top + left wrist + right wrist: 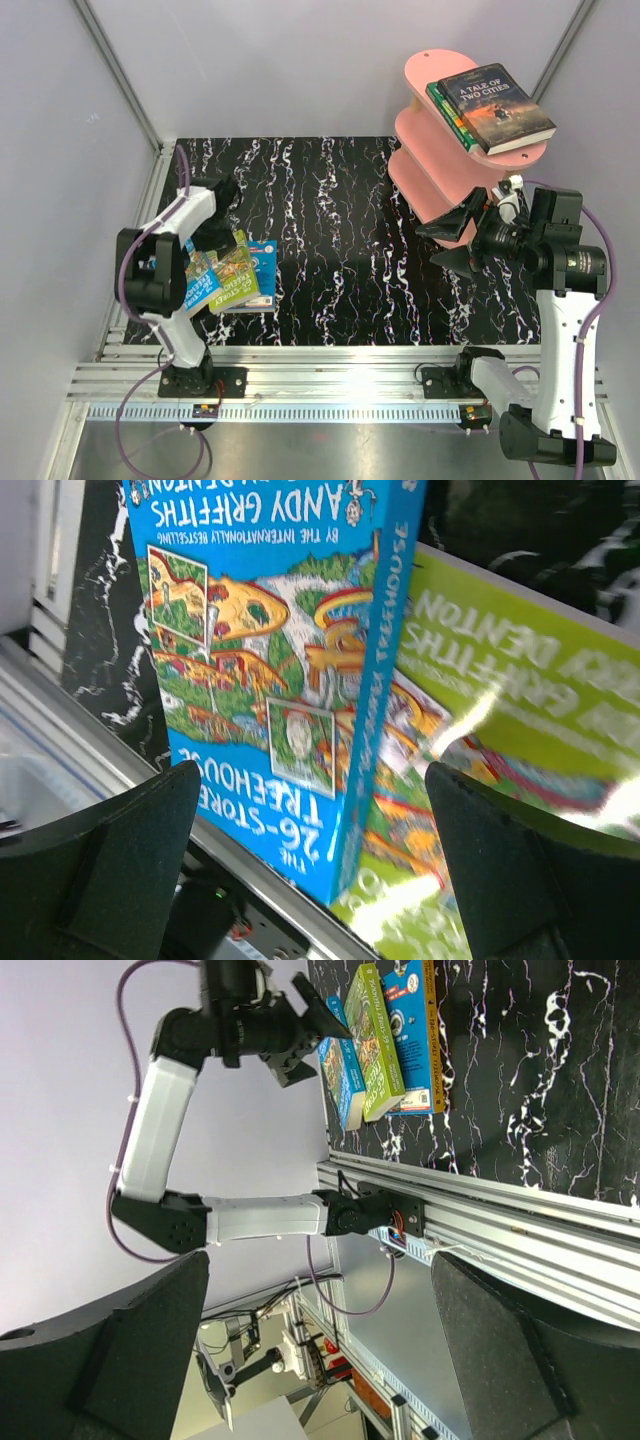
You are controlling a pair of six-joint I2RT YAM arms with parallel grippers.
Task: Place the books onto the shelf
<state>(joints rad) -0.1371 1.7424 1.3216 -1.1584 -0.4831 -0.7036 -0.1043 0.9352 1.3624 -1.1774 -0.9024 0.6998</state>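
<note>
Fetching a book | my left claw [310,790] spread over blue Treehouse book [270,680], right claw [430,247] spread too | next: clamp, shelve

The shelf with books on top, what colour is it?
The shelf is pink. The top external view shows it best.

You have open passage across the middle of the black mat [340,240], between the book pile [245,278] at its left edge and the pink shelf [425,78] at far right. Two books [495,108] crowd the shelf's top tier, and the left wall [70,150] hems the pile closely.
</note>
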